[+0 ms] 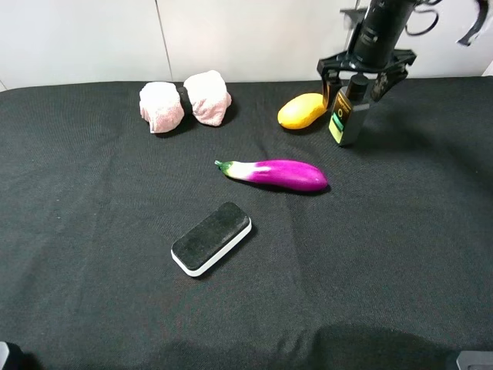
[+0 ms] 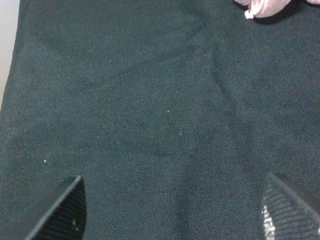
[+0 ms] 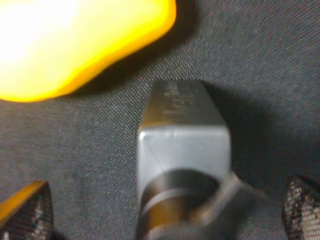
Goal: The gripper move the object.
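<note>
On the black-draped tabletop [image 1: 92, 231], a pink cloth bundle [image 1: 185, 102] lies at 11 o'clock from the centre. An eraser [image 1: 212, 237] sits at 7 o'clock and an eggplant [image 1: 273, 174] just past the middle. A mango [image 1: 302, 110] rests at 1 o'clock.

The bottle [image 1: 348, 114] stands at the mango's 3 o'clock, close beside it, base on the tabletop and cap up. That upright stance leaves its cap and shoulders free for a grasp from above. The right pincer [image 1: 360, 77] hangs directly over it, prongs spread apart to either side of the cap and touching nothing.

The high camera cannot show the left pincer [image 2: 175, 210]. Its own wrist camera does: tips wide apart over bare cloth, holding nothing, with only an edge of the pink bundle in sight.

The right wrist camera adds what the high view lacks. It looks straight down the bottle, and tabletop shows between each flat side and the fingertips [image 3: 25, 210], so there seems to be no grip.
</note>
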You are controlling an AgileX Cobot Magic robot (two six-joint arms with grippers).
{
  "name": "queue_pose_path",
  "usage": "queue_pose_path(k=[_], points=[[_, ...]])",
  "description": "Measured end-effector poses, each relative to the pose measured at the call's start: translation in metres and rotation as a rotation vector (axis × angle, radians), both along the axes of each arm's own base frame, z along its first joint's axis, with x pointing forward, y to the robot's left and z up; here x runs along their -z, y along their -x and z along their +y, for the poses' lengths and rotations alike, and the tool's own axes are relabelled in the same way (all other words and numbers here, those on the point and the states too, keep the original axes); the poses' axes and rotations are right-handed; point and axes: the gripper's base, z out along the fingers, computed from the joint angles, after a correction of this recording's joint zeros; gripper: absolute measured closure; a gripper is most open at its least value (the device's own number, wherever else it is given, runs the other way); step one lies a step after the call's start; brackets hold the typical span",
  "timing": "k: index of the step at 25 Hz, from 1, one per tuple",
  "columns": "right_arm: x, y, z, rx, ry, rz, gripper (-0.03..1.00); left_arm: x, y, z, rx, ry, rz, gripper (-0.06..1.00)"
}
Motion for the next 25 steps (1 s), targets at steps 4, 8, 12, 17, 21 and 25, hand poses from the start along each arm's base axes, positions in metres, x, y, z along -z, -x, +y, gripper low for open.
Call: queue_pose_path(k=[4,8,12,17,21,25], points=[[-0.038,0.001,0.000,0.001,-0.024,-0.092,0.27,0.000,0.000,0.000,0.000,0.000,0.000,0.24],[-0.071,0.011,-0.003,0.009,-0.043,-0.163,0.27,0.000,0.000,0.000,0.000,0.000,0.000,0.24],[-0.101,0.021,-0.007,0.022,-0.048,-0.231,0.27,0.000,0.000,0.000,0.000,0.000,0.000,0.24],[-0.137,0.036,-0.013,0.030,-0.050,-0.315,0.27,0.000,0.000,0.000,0.000,0.000,0.000,0.24],[-0.156,0.051,-0.021,0.043,-0.016,-0.365,0.27,0.000,0.000,0.000,0.000,0.000,0.000,0.24],[-0.163,0.067,-0.038,0.085,-0.002,-0.366,0.27,0.000,0.000,0.000,0.000,0.000,0.000,0.24]])
